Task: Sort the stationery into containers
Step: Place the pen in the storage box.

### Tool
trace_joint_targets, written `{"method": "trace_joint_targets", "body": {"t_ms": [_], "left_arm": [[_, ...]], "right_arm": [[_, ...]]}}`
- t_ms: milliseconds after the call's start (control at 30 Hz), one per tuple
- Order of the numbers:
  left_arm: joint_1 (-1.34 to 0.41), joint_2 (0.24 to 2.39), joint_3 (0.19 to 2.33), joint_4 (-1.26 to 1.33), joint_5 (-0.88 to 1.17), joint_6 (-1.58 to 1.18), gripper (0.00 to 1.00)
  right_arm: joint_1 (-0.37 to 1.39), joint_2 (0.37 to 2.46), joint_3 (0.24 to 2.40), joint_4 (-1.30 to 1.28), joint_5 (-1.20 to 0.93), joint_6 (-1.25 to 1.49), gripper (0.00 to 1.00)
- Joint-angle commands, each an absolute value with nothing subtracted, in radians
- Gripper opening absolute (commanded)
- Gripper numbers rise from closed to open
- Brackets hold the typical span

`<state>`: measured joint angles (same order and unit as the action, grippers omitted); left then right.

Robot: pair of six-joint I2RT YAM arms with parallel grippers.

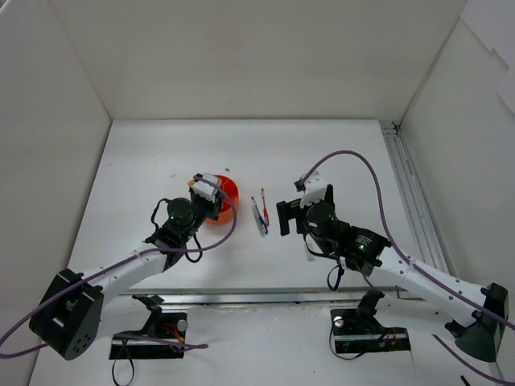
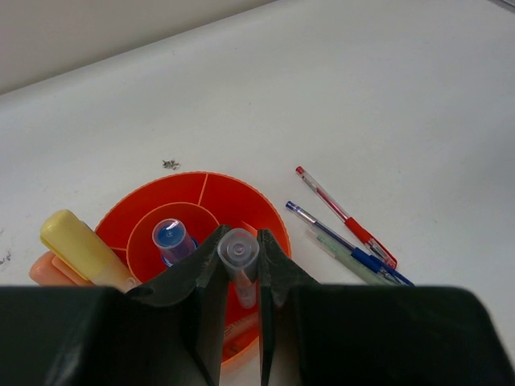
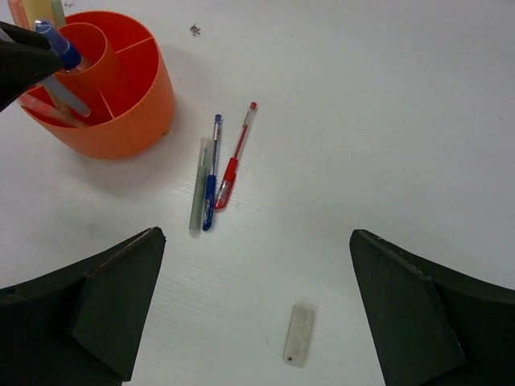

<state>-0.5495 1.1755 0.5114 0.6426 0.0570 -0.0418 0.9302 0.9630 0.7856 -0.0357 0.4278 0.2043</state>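
Observation:
The round orange-red bowl [image 2: 241, 197] with inner dividers sits left of centre [image 1: 228, 193] and shows top left in the right wrist view [image 3: 121, 121]. My left gripper [image 2: 240, 241] is shut on a short marker with a clear cap [image 2: 238, 251], held upright over the bowl's near compartment. A blue-white marker [image 2: 170, 237] stands in the middle compartment; a yellow marker [image 2: 80, 245] and an orange one [image 2: 48, 272] stand at the left. Red [image 3: 233, 161], blue [image 3: 212, 177] and grey [image 3: 198, 189] pens lie together right of the bowl. My right gripper [image 3: 257, 305] is open and empty above a beige eraser [image 3: 299, 334].
White walls enclose the table on three sides. A metal rail [image 1: 410, 193] runs along the right edge. A small dark speck [image 2: 170, 164] lies behind the bowl. The left gripper's finger [image 3: 24, 60] shows beside the bowl in the right wrist view.

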Motion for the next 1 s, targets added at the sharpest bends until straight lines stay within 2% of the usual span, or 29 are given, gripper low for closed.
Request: {"method": "trace_joint_targets", "body": {"t_ms": [0, 233, 533, 767, 967], "left_arm": [[-0.545, 1.124, 0.512, 0.736, 0.084, -0.061, 0.0], [-0.517, 1.006, 0.477, 0.762, 0.121, -0.078, 0.0], [-0.499, 0.994, 0.515, 0.75, 0.176, -0.118, 0.0], [-0.499, 1.066, 0.56, 0.741, 0.241, -0.129, 0.0], [-0.499, 1.078, 0.52, 0.761, 0.166, -0.117, 0.0]], "right_arm": [[0.916, 0.965, 0.805, 0.006, 0.442, 0.196, 0.98], [0.89, 0.94, 0.811, 0.005, 0.452, 0.172, 0.98], [0.789, 0.908, 0.83, 0.063, 0.618, 0.127, 0.98], [0.652, 0.925, 0.848, 0.084, 0.519, 0.143, 0.98], [0.592, 0.953, 0.851, 0.083, 0.42, 0.167, 0.98]]}}
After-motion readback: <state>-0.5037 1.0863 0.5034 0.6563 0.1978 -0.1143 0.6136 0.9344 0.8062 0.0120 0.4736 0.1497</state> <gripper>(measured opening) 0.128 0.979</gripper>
